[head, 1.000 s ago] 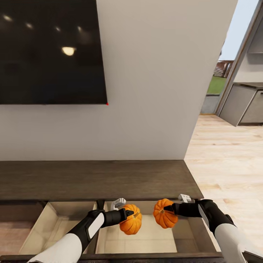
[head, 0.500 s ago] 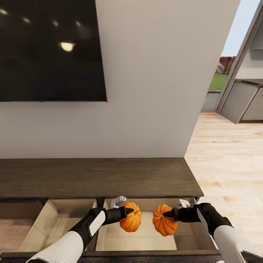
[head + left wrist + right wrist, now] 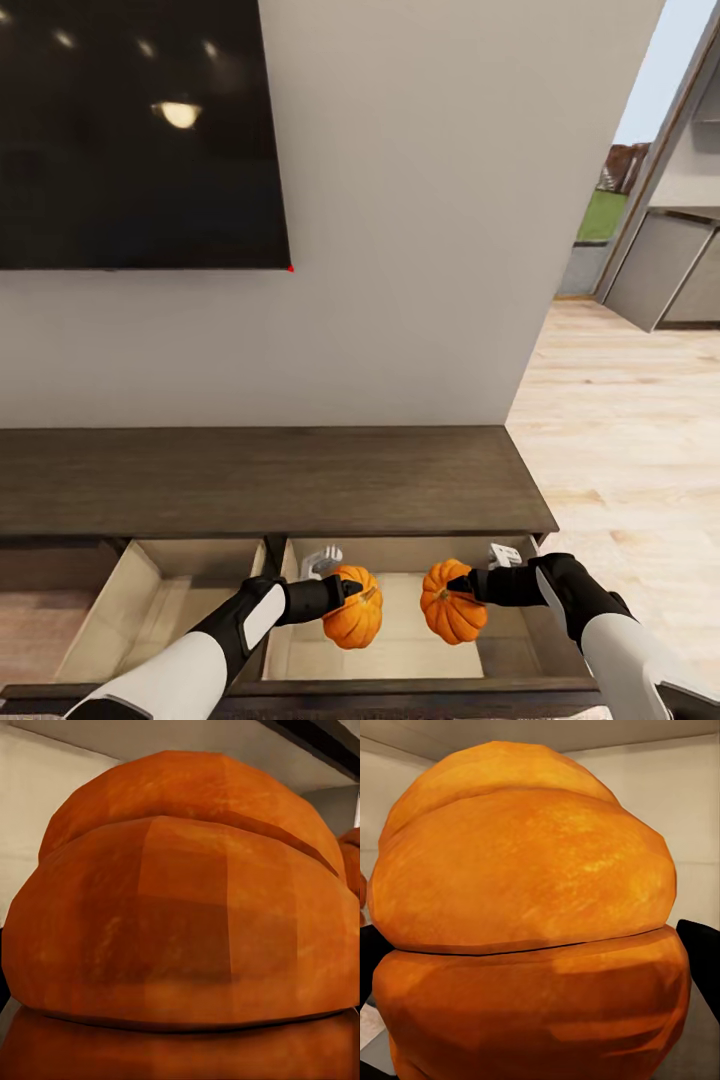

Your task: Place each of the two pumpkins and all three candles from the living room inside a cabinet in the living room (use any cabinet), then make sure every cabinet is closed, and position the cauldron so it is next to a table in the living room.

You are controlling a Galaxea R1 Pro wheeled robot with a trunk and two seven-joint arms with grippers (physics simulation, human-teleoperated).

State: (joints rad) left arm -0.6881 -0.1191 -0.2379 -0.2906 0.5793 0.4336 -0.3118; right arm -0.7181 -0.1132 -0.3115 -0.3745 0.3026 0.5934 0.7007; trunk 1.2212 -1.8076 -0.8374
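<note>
From the head view, the left claw (image 3: 352, 592) is clamped on the left pumpkin (image 3: 354, 622), which hangs just ahead of its black fingers over the pale inside of an open drawer (image 3: 400, 655) of the cabinet (image 3: 270, 480). The right claw (image 3: 462, 588) grips the right pumpkin (image 3: 452, 615) in the same manner, over the same drawer. The two pumpkins sit between the claws, near one another but apart, with a strip of drawer floor showing between them. Beyond both claws runs the cabinet's dark-brown top, and behind that a plain wall (image 3: 420, 220) carrying a black television (image 3: 140, 130). On the far side of the left claw from the pumpkins, a second drawer (image 3: 170, 610) stands open too. Out past the right claw lies a light wood floor (image 3: 630, 430).

In the left wrist view, the left pumpkin (image 3: 180, 907) sits right against the camera, its orange ribs spreading across the frame. An edge of the other pumpkin (image 3: 352, 859) shows beyond it, along with pale drawer wall (image 3: 30, 810).

In the right wrist view, the right pumpkin (image 3: 525, 915) is held close between dark fingertips (image 3: 701, 956) at either side of it. Pale drawer wall (image 3: 690, 802) stands behind it.
</note>
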